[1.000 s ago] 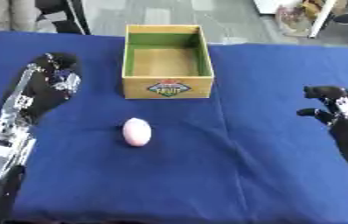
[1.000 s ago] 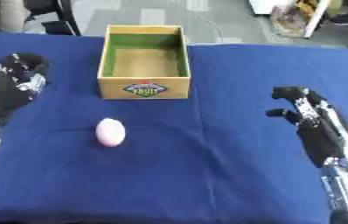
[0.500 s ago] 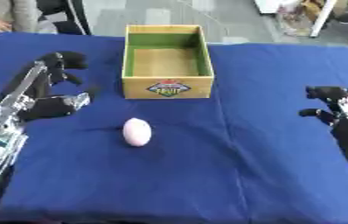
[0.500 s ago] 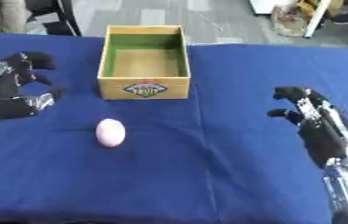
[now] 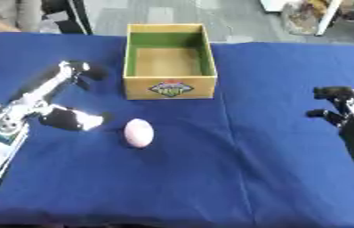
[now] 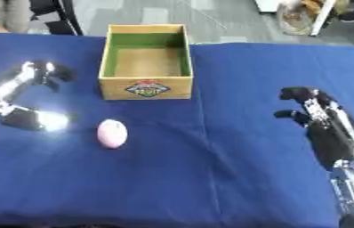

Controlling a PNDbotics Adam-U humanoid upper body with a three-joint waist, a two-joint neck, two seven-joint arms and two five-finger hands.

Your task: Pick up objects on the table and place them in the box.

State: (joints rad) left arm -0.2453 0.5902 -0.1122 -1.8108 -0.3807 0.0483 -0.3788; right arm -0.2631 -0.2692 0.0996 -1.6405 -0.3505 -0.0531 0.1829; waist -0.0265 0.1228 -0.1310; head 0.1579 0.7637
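Note:
A pink egg-shaped object (image 5: 138, 132) lies on the blue tablecloth, in front of the open cardboard box (image 5: 169, 87) with a green inner wall. My left hand (image 5: 52, 103) hovers just left of the egg, open, thumb pointing toward it and fingers spread, not touching it. At the right side my right hand (image 6: 320, 122) hovers open with relaxed fingers, far from the egg. The box holds nothing that I can see.
The blue cloth (image 5: 235, 178) covers the whole table. Chair legs and a grey floor lie beyond the far edge; a bag (image 6: 293, 18) stands at the upper right.
My left hand has swung down and rightward toward the egg, its fingers spreading. The right hand and the egg have stayed put.

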